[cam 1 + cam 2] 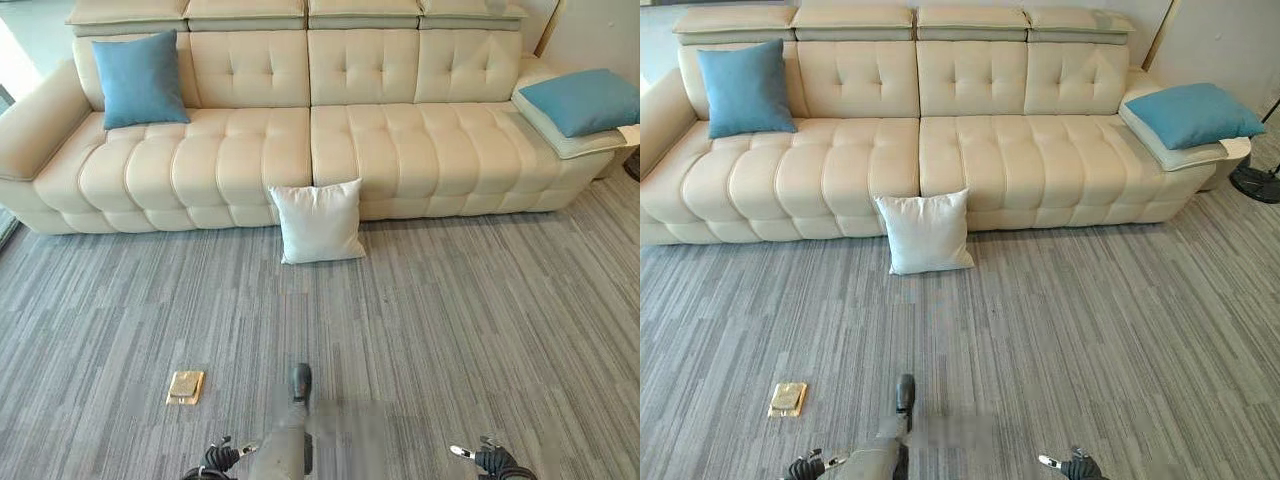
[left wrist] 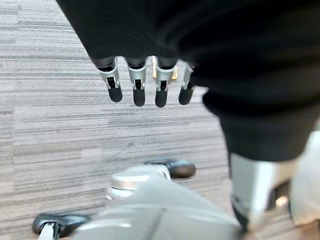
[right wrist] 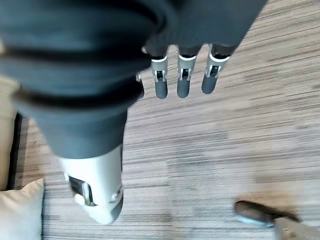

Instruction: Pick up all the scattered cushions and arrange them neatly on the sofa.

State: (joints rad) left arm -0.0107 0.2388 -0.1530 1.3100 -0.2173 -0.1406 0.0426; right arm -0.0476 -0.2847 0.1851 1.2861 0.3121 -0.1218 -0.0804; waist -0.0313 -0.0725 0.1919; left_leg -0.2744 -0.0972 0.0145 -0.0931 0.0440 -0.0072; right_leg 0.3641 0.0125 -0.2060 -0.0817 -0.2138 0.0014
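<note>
A white cushion stands on the carpet, leaning against the front of the cream sofa near its middle. One blue cushion leans upright against the backrest at the sofa's left end. Another blue cushion lies flat on the sofa's right end. My left hand hangs low at the bottom edge, far from the cushions, and its straight fingers hold nothing above the carpet. My right hand also hangs low at the bottom right, with its fingers straight and empty. A corner of the white cushion shows past it.
Grey striped carpet spreads between me and the sofa. A small brass floor plate sits in the carpet at the lower left. A black round stand base rests on the floor beyond the sofa's right end.
</note>
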